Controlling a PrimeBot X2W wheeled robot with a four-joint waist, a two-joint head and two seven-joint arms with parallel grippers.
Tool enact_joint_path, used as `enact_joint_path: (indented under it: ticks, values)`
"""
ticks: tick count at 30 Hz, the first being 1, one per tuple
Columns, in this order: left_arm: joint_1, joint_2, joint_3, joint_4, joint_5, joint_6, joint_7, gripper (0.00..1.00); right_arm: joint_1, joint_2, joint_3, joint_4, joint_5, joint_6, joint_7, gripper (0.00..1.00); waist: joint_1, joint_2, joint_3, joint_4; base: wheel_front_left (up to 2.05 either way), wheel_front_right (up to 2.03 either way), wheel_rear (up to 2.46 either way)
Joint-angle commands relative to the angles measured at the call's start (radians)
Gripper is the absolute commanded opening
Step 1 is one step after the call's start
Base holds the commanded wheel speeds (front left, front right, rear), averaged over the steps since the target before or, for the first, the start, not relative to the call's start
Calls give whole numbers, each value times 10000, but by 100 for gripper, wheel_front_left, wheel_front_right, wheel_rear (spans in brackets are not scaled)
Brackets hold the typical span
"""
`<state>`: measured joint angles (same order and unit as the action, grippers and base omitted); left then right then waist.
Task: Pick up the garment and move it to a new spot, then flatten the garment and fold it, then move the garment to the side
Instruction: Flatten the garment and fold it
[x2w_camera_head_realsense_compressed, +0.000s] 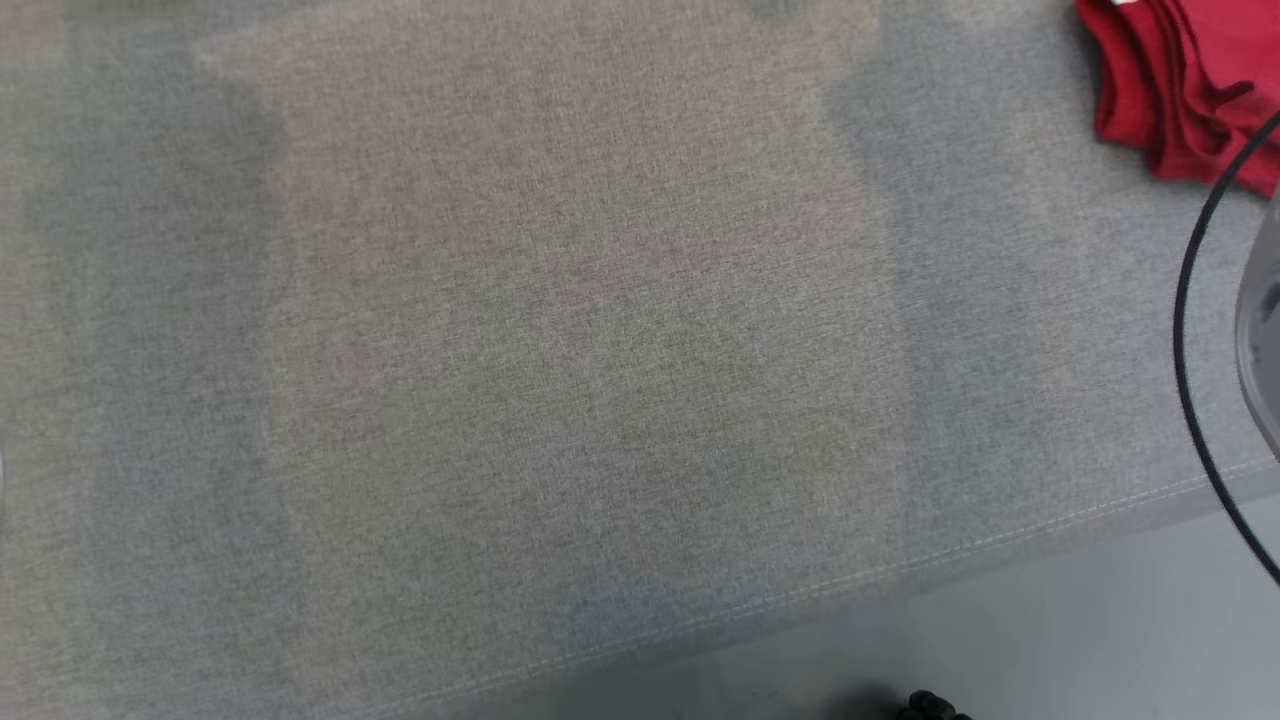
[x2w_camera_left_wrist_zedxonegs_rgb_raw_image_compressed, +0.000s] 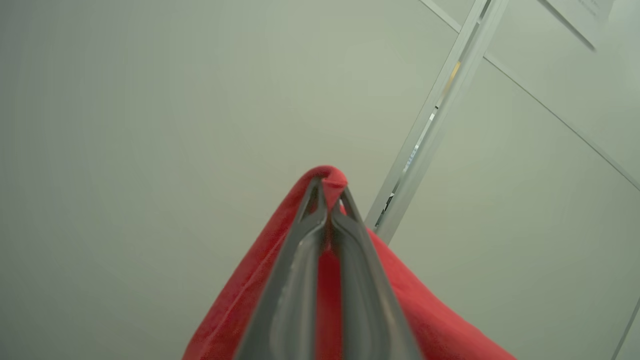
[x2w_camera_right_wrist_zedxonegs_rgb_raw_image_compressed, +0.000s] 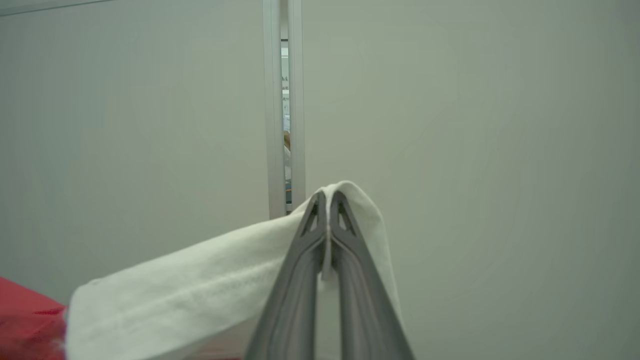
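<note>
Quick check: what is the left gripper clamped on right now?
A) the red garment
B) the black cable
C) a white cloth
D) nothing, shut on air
A: in the left wrist view the left gripper is shut on a fold of the red garment, which drapes down both sides of it; the white cloth is pinched by the right gripper.
</note>
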<state>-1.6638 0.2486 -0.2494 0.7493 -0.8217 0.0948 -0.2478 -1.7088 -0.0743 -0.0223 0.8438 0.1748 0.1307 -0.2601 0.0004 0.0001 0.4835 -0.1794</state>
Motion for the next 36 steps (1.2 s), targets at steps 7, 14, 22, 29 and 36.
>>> enact_joint_path:
  ticks: [7,14,22,29,36]
  values:
    - [332,32,15,923,45,-726,-115,0,502,-89,401,35,412,-6,-62,0,-4,-1,1247,150,0,0,0]
    - [205,-119,220,1499,-260,-1131,-149,0,574,-201,516,57,830,-6,-64,0,-4,-1,1079,356,0,0,0]
    - [1664,-71,393,1715,-777,-1739,-11,0,2047,-417,2038,256,2131,-6,-56,0,-4,-1,425,508,0,0,0]
    - [4727,117,189,480,-1099,-2107,47,0,5391,-1289,3413,-1326,4403,-3,371,0,-4,-1,-872,636,0,0,0]
    - [9067,364,385,-2731,-1787,-1487,529,0,10048,-2391,3354,-4680,6364,-3,1363,0,-4,-1,-2096,862,0,0,0]
